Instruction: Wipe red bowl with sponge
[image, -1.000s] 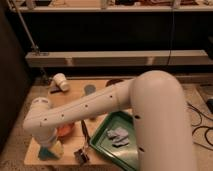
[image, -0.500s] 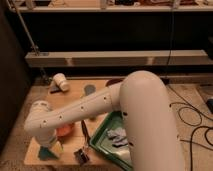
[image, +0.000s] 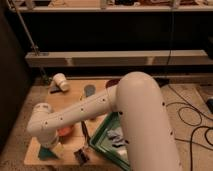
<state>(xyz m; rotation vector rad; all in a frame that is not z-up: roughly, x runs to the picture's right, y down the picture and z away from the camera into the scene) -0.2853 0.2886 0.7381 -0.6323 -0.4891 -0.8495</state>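
Observation:
The red bowl (image: 66, 132) sits on the wooden table (image: 35, 150), mostly hidden behind my white forearm, with only its lower orange-red rim showing. The teal-green sponge (image: 46, 153) lies flat near the table's front left corner. My gripper (image: 53, 145) hangs below the arm's bent joint at the left, just above the sponge and left of the bowl. It is open, and I see nothing held in it. Part of the gripper is covered by the arm.
A green tray (image: 102, 147) with a pale grey-blue cloth (image: 118, 137) stands right of the bowl. A thin dark tool (image: 85, 133) and a small grey object (image: 81, 156) lie between them. A white cup (image: 60, 82) lies tipped at the back left, well left of a dark round dish (image: 90, 91).
The bulky upper arm has swung left, covering more of the tray. The joint at the left dipped slightly towards the sponge. The objects have not moved.

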